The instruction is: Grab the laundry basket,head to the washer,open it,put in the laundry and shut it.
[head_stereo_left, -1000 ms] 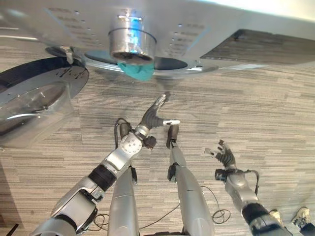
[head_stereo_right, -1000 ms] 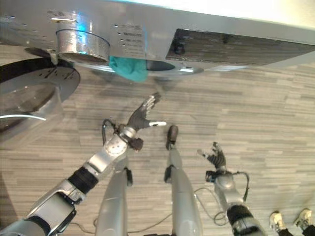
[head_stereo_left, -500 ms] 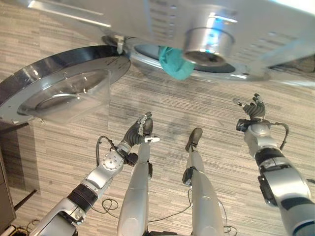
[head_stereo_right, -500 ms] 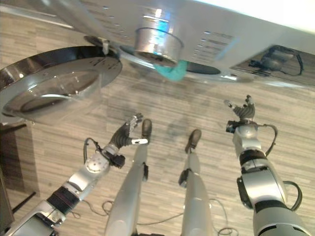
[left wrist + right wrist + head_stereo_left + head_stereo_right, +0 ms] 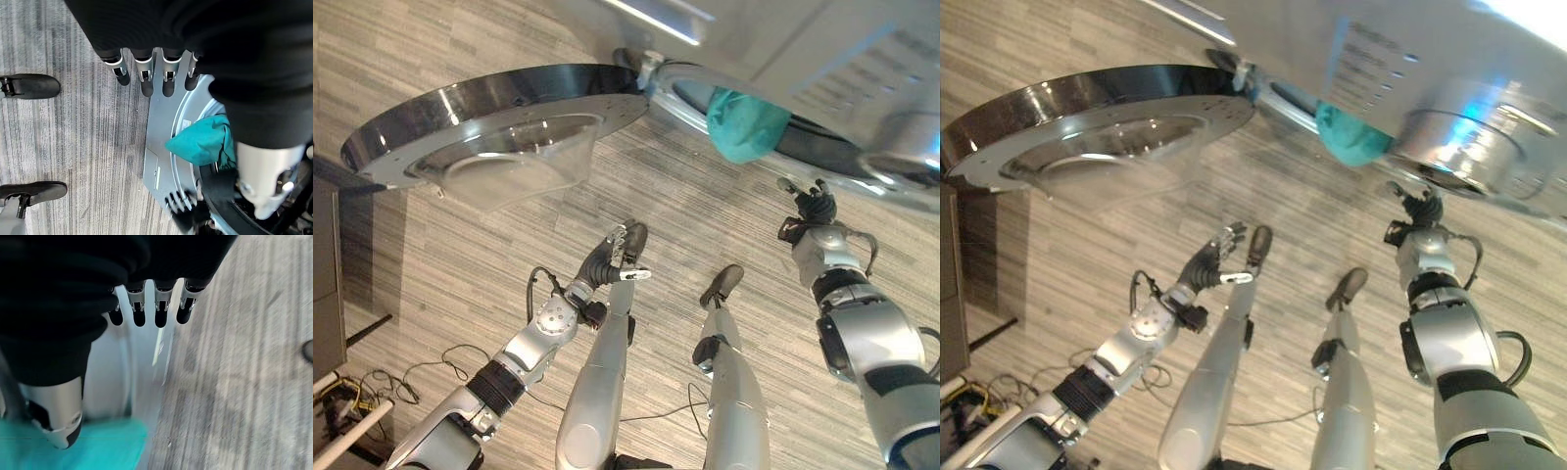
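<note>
Just past my right hand [image 5: 813,201], fingers spread and holding nothing, a teal cloth [image 5: 744,122] hangs out over the rim of the washer opening [image 5: 680,93], only partly inside. Off to the other side my left hand [image 5: 612,257] hovers high over the floor, fingers loose and empty as well. Beyond it the washer door [image 5: 499,127] stands swung wide. So opening is done, I reckon; that cloth needs pushing fully in, then the door wants shutting.
</note>
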Tool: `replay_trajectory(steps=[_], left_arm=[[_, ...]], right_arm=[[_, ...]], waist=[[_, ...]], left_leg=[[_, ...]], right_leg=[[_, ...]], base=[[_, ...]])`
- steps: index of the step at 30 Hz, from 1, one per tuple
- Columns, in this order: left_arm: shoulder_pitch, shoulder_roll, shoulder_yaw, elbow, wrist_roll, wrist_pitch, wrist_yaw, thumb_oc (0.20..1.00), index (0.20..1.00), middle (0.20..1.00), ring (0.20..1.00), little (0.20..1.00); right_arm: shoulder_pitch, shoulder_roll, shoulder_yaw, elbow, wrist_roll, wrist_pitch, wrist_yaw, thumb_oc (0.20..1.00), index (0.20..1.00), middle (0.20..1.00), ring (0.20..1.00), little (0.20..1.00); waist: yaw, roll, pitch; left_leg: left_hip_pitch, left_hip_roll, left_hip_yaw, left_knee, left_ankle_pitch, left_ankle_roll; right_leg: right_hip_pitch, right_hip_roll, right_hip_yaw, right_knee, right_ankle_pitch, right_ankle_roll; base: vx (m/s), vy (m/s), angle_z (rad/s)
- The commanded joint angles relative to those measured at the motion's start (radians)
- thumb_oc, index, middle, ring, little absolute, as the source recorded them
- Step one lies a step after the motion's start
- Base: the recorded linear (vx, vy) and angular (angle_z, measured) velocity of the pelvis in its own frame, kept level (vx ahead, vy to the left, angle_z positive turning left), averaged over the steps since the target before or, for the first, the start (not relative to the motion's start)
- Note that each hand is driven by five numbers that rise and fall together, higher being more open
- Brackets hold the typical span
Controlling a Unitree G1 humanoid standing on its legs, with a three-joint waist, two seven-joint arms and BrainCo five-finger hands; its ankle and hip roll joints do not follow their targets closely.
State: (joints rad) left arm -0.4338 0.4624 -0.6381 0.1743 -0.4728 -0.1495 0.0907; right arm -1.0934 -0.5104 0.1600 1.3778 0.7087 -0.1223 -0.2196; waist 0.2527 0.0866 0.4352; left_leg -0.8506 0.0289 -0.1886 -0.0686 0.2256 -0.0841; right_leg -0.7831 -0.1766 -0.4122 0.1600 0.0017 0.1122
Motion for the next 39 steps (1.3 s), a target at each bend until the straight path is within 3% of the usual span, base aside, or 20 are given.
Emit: replay_trajectory(steps=[1, 17, 31, 32, 34, 39], left_arm=[[0.004, -0.008, -0.014, -0.081, -0.014, -0.018, -0.006, 1.0, 1.0, 1.0, 1.0, 1.0], [-0.023, -0.026, -0.04, -0.104, -0.031, -0.017, -0.002, 1.0, 1.0, 1.0, 1.0, 1.0], [-0.061, -0.039, -0.082, -0.095, -0.035, -0.013, -0.006, 1.0, 1.0, 1.0, 1.0, 1.0], [-0.062, -0.038, -0.082, -0.089, -0.032, -0.013, -0.005, 1.0, 1.0, 1.0, 1.0, 1.0], [-0.063, -0.034, -0.079, -0.082, -0.026, -0.012, -0.005, 1.0, 1.0, 1.0, 1.0, 1.0], [-0.057, -0.031, -0.059, -0.073, -0.017, -0.015, 0.001, 1.0, 1.0, 1.0, 1.0, 1.0]], right_arm=[[0.014, -0.055, 0.031, -0.029, 0.083, -0.028, -0.005, 1.0, 1.0, 1.0, 1.0, 1.0], [-0.113, -0.068, 0.041, 0.0, 0.182, -0.027, 0.012, 1.0, 1.0, 1.0, 1.0, 1.0], [-0.216, 0.016, 0.087, 0.016, 0.261, -0.017, 0.046, 1.0, 1.0, 1.0, 1.0, 1.0], [-0.228, 0.017, 0.093, 0.01, 0.274, -0.019, 0.05, 0.862, 0.862, 0.862, 0.862, 0.862], [-0.236, 0.009, 0.102, 0.004, 0.279, -0.019, 0.054, 0.216, 0.216, 0.216, 0.216, 0.216], [-0.23, 0.0, 0.119, -0.055, 0.297, -0.035, 0.065, 0.2, 0.2, 0.2, 0.2, 0.2]], waist=[[0.009, 0.023, 0.008], [0.07, 0.046, 0.002], [0.086, 0.042, 0.001], [0.084, 0.037, 0.002], [0.079, 0.028, 0.001], [0.057, 0.007, 0.005]], left_leg=[[0.02, -0.027, 0.072, 0.028, -0.128, -0.003], [-0.021, -0.061, 0.045, 0.059, -0.146, 0.002], [-0.01, -0.069, 0.047, 0.093, -0.168, 0.012], [-0.007, -0.069, 0.049, 0.095, -0.169, 0.012], [-0.004, -0.069, 0.051, 0.094, -0.169, 0.012], [0.016, -0.064, 0.063, 0.092, -0.172, 0.01]], right_leg=[[0.06, 0.043, 0.045, 0.041, -0.179, 0.013], [0.035, 0.025, 0.015, 0.088, -0.216, 0.014], [0.047, 0.012, 0.017, 0.113, -0.222, 0.016], [0.054, 0.013, 0.018, 0.105, -0.218, 0.016], [0.065, 0.012, 0.019, 0.094, -0.21, 0.016], [0.092, 0.017, 0.028, 0.061, -0.19, 0.017]], base=[[0.03, 0.0, 0.17], [0.04, 0.015, 0.11], [0.0, 0.006, 0.0], [0.0, 0.0, 0.0], [0.0, 0.0, 0.0], [0.0, 0.006, 0.0]])
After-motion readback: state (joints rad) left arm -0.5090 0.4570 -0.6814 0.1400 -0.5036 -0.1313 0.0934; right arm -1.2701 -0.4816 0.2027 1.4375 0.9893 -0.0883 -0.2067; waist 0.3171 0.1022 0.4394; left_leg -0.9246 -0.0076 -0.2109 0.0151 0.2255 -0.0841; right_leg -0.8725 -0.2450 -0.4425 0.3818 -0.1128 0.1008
